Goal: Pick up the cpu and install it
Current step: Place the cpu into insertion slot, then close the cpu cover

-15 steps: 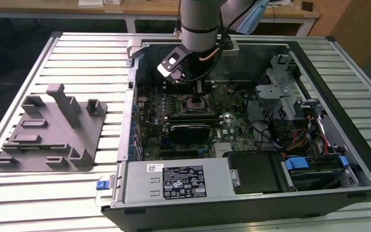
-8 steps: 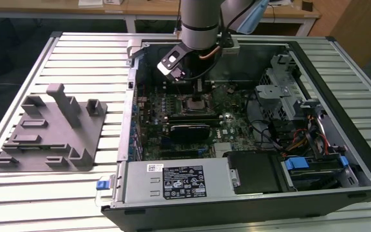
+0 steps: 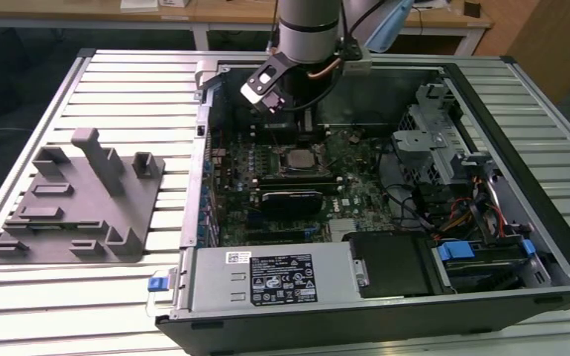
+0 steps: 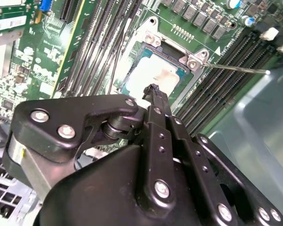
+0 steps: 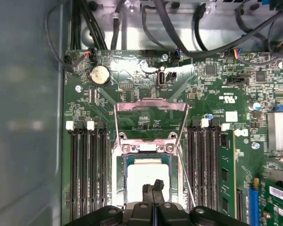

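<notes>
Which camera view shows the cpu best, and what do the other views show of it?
The first wrist view: it looks straight down on the cpu lying in its socket, with the gripper over one edge. The second wrist view shows it aslant, partly behind the gripper. The exterior view shows it from afar, inside the case.

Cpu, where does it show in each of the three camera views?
Exterior view: the cpu sits on the motherboard, below the arm.
Second wrist view: cpu in the socket, just beyond the gripper.
First wrist view: cpu in the socket, partly behind the gripper.
Shared landmark: black memory slots flanking the socket.
</notes>
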Controlling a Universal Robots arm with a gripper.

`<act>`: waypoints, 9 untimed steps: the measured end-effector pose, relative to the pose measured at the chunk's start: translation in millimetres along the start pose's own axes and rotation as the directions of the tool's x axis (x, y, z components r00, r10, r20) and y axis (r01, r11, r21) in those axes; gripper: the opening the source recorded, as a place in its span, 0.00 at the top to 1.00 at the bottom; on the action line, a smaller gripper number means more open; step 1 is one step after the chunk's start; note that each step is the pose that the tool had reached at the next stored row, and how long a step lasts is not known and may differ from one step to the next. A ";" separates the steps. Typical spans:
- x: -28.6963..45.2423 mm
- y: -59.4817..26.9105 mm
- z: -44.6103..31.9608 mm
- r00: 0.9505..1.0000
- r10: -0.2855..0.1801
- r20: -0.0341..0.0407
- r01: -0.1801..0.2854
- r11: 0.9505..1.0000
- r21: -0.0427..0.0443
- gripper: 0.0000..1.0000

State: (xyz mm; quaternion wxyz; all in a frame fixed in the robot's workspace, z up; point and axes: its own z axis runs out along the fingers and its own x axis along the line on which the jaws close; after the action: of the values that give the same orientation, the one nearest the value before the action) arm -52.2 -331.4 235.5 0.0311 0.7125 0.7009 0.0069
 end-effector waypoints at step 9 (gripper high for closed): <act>-0.2 0.3 -5.0 1.000 0.000 -0.001 0.000 1.000 0.000 0.89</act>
State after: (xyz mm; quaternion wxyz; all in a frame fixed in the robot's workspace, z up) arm -52.2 -331.4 240.5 0.0309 0.7125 0.7009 0.0071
